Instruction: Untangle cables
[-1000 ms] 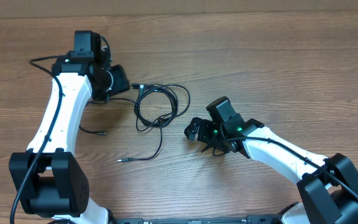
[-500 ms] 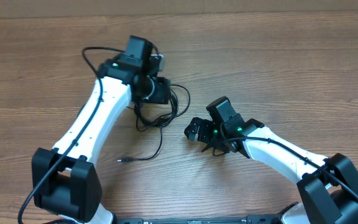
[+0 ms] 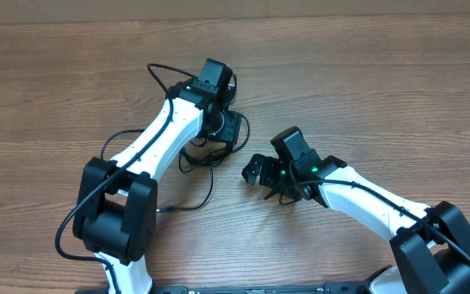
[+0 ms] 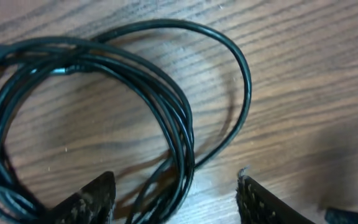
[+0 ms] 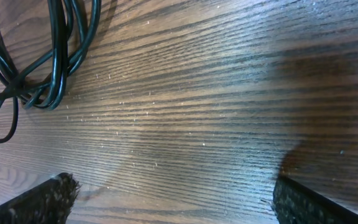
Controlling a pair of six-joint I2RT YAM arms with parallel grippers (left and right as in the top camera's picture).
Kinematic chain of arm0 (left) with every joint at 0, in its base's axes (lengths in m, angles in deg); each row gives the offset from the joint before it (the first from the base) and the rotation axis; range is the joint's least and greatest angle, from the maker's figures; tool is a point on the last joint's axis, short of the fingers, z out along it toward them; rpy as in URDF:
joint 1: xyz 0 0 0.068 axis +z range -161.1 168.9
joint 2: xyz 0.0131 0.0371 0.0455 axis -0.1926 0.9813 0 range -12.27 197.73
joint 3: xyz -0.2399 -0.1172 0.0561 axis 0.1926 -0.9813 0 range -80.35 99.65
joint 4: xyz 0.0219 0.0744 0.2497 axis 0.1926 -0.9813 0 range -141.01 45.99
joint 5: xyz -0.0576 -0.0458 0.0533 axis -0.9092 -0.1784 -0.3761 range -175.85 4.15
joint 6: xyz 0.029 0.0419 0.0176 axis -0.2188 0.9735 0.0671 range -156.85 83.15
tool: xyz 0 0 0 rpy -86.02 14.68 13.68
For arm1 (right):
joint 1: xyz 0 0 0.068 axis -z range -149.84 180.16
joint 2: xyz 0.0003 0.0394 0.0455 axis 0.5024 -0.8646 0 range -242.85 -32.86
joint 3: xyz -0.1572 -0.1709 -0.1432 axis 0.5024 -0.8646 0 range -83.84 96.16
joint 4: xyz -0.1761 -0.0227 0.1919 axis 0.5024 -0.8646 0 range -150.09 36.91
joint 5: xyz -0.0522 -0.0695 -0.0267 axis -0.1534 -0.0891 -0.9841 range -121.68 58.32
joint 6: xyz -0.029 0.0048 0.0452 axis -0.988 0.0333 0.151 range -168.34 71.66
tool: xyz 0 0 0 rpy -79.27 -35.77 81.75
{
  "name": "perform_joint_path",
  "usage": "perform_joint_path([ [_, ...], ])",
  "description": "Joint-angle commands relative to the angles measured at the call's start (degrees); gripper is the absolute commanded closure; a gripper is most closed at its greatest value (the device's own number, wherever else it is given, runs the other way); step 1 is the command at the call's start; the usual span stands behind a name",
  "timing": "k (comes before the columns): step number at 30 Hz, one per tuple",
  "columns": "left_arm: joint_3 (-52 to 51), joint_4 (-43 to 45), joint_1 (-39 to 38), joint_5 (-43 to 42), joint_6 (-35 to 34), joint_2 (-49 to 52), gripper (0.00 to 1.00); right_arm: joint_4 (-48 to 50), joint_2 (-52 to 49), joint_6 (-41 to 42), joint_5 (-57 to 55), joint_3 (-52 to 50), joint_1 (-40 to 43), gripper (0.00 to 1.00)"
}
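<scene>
Worktop [image 3: 365, 82]: brown wood with a clear grain. Both arms and the cables are on it.

Cables [image 3: 210, 184]: thin black cords in loose loops near the middle of the worktop. In the overhead view the left arm covers most of them. One strand leaves the loops toward the front edge and ends in a small plug [image 3: 158, 211], which lies flat on the wood.

Left tool [image 3: 233, 132]: it is directly over the right part of the loops. In the left wrist view the left tool [image 4: 176, 202] is partly open. Several strands of the cables [image 4: 185, 124] run together in a curve down into the gap between its two fingers. The fingers do not press on the strands, so it holds nothing.

Outer loop: in the left wrist view one single strand makes a wider arc around the bundle and joins it again near the fingers.

Right tool [image 3: 255, 173]: it is near the worktop, just to the right of the loops and apart from them. In the right wrist view the right tool [image 5: 176, 205] is wide open, with only bare worktop [image 5: 197, 93] between its fingers.

Cables in the right wrist view: the cables [image 5: 58, 56] lie at the upper left, well away from the fingers, with some strands crossing each other.
</scene>
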Motion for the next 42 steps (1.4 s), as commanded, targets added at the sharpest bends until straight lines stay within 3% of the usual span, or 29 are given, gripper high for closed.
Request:
perform_joint_path([
  [1,0.9,0.5,-0.7,0.6,0.5,2.0,0.38,0.4,1.3,0.2,-0.3,0.0,-0.3,0.00],
  [17,0.8,4.4,-3.0,0.6,0.5,6.0,0.44,0.6,1.3,0.2,-0.3,0.0,-0.3,0.00],
  [21,0.5,5.2,-3.7,0.9,0.5,6.0,0.54,0.6,1.3,0.2,-0.3,0.0,-0.3,0.00],
  [28,-1.4,6.0,-4.1,4.8,-1.1,6.0,0.61,0.8,1.3,0.2,-0.3,0.0,-0.3,0.00],
  [42,-2.6,5.1,-4.2,6.3,-4.5,6.0,0.61,0.8,1.3,0.2,-0.3,0.0,-0.3,0.00],
])
